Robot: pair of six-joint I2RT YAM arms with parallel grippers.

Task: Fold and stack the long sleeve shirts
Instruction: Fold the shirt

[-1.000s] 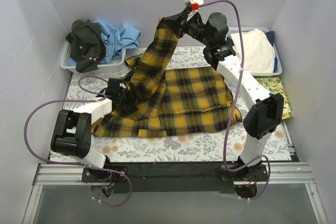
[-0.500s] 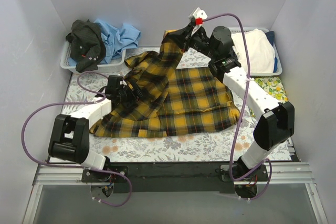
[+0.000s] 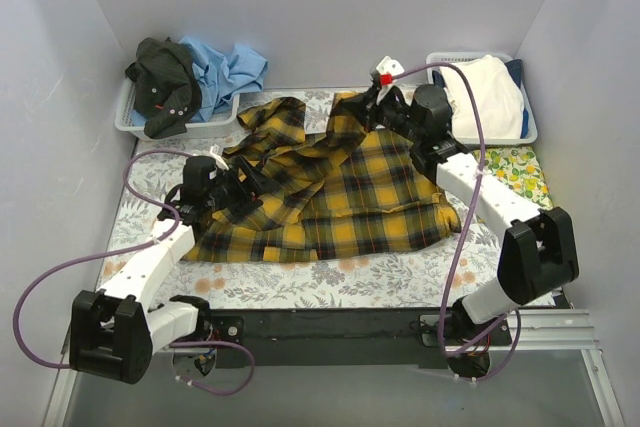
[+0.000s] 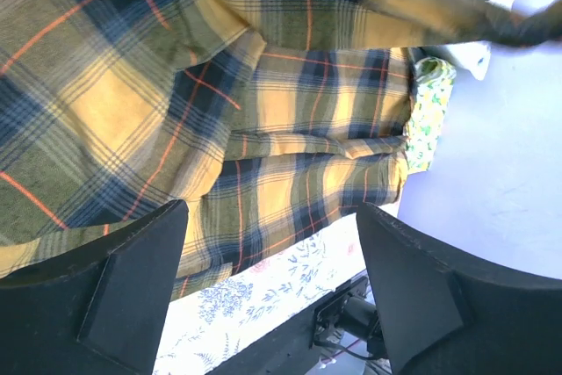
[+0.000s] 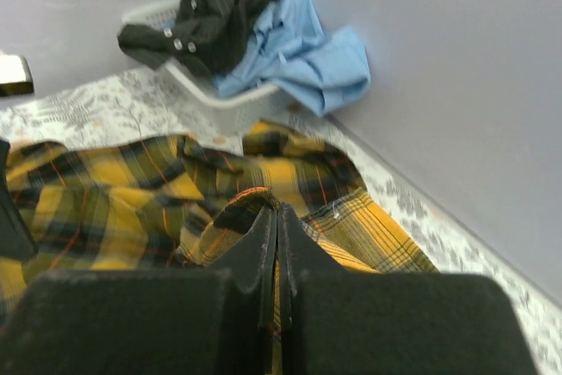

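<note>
- Now the yellow-and-black plaid shirt (image 3: pixel 370 197) lies spread in the middle of the flowered desk cover (image 3: pixel 300 282). Its body is mostly flat, but its left part is crumpled in loose folds.
- At the far edge of this shirt is the right pincer (image 3: pixel 366 107). Its jaws are pressed together on a fold of the plaid cloth, and the cloth rises from the cover up to them.
- Over the left part of the shirt is the left pincer (image 3: pixel 245 182). Its jaws stand wide apart, and the wrist view shows mostly plaid cloth beyond them, with nothing pinched.
- In the far left corner, a basket (image 3: pixel 190 130) holds a dark shirt (image 3: pixel 165 77) and a light blue shirt (image 3: pixel 228 67), both heaped and unfolded.
- In the far right corner, a second basket (image 3: pixel 531 127) holds a white cloth (image 3: pixel 490 92).
</note>
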